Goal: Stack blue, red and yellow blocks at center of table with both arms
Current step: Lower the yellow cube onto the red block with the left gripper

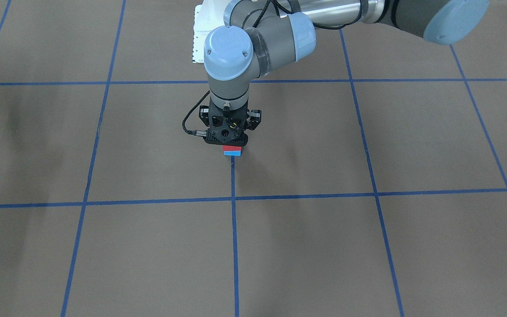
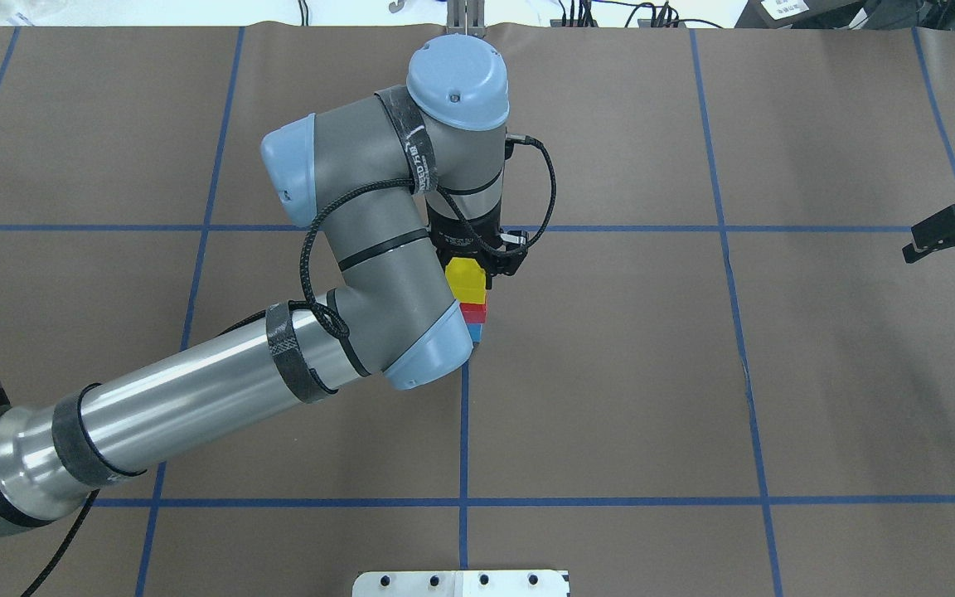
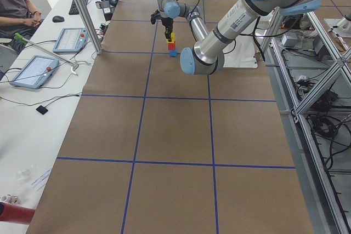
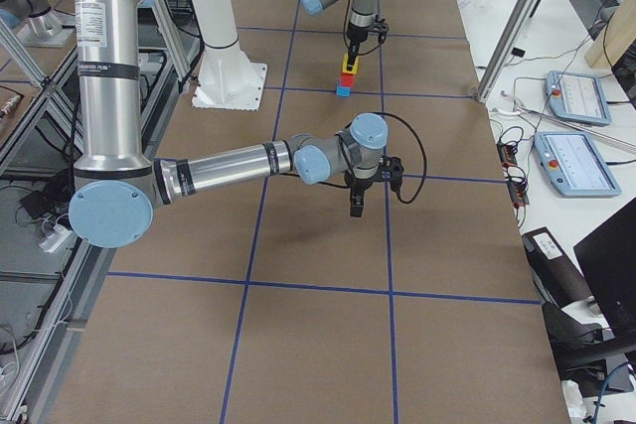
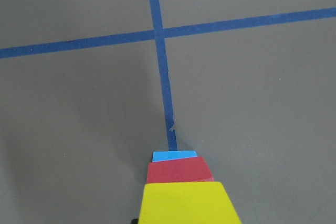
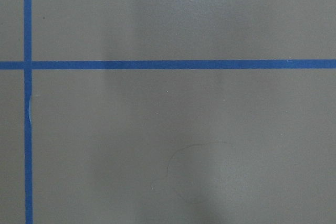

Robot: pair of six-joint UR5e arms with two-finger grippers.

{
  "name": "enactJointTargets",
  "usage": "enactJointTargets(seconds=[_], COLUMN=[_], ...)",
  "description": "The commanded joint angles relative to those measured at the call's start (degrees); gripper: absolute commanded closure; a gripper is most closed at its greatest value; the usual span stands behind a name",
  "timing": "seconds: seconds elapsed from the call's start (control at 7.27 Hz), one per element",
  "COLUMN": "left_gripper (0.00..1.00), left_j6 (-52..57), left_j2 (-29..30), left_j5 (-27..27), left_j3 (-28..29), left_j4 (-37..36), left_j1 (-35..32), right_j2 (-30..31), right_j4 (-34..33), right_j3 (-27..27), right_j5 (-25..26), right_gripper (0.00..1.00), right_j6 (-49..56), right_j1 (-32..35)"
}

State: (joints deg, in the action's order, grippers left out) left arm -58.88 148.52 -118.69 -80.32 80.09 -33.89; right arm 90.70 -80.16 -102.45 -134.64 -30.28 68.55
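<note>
At the table's [image 2: 610, 373] centre stands a stack on a blue tape line: the blue block [image 1: 232, 153] at the bottom, the red block [image 1: 231, 148] on it, and the yellow block [image 2: 466, 278] on top. My left gripper [image 2: 477, 264] points straight down over the stack and is shut on the yellow block, which rests on the red one. The left wrist view shows the yellow block [image 5: 185, 203], red block [image 5: 179, 170] and blue block [image 5: 175, 156] lined up. My right gripper [image 2: 954, 236] hangs open and empty, far off at the table's right side.
The white pedestal [image 1: 200, 39] stands behind the stack on the robot's side. The left arm's elbow [image 2: 361, 274] hangs over the table just left of the stack. Along the far side runs a desk with tablets [image 3: 34, 70] where a person [image 3: 16, 4] sits.
</note>
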Motion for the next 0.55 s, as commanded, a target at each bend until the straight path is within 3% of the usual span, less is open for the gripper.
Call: enactJointTargets(seconds=[0.0,0.41], left_gripper=[1.00,1.00], left_j6=[-3.3,-3.3], left_j2=[-0.4,-0.7], left_j5=[0.8,0.8], left_j3=[-0.3,-0.7], left_j4=[1.1,0.7], left_j1=[1.0,0.9], right_j2=[0.0,0.0], right_j4=[0.0,0.0], right_j3=[0.1,0.1], right_j5=[0.0,0.0], right_gripper=[0.00,0.00], right_j6=[-0.1,-0.1], right_j1=[0.0,0.0])
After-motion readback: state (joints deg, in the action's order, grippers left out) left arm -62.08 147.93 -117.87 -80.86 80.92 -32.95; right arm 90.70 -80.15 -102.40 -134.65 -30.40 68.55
